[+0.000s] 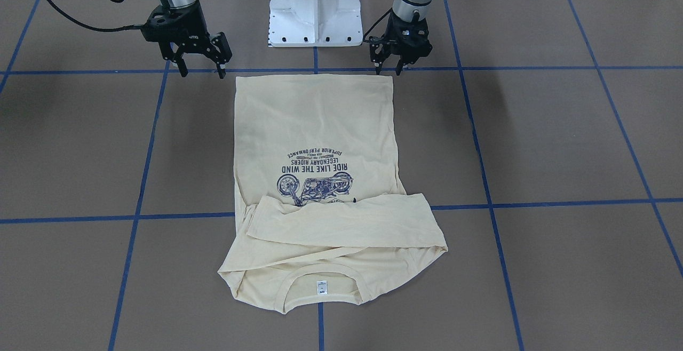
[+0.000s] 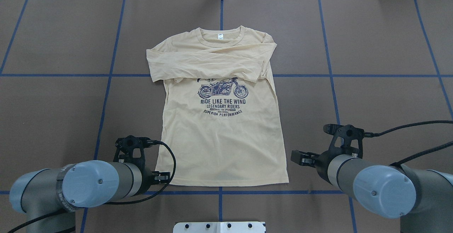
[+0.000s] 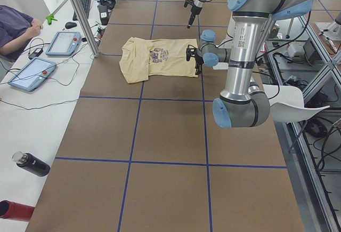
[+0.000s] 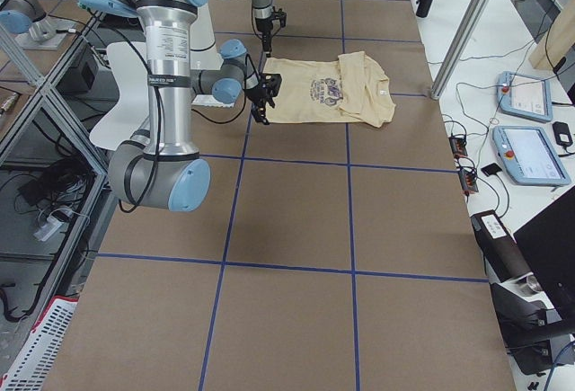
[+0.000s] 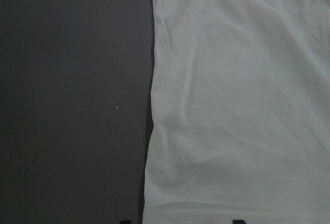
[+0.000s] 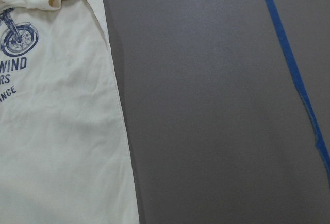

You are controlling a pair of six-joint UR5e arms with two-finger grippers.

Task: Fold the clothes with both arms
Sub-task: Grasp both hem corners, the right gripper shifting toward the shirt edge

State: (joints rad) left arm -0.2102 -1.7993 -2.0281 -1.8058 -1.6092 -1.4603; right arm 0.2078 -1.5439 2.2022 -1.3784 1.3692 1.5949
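Left gripper [image 1: 389, 67] and right gripper [image 1: 202, 73] hang released at the T-shirt's [image 1: 315, 121] near hem.
Sleeves [image 1: 347, 223] folded; next you'd grasp both hem corners.

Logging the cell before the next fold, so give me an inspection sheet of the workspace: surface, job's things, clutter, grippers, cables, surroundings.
Surface: brown table with blue tape grid, flat.
Job's things: T-shirt lies print-up, sleeves folded across the chest, hem toward the robot.
Clutter: nothing seen on the table.
Grippers: left gripper open at one hem corner; right gripper open beside the other corner; neither holds cloth.
Cables: a black cable loops at each wrist.
Surroundings: side bench with teach pendants, a seated person and a dark bottle.
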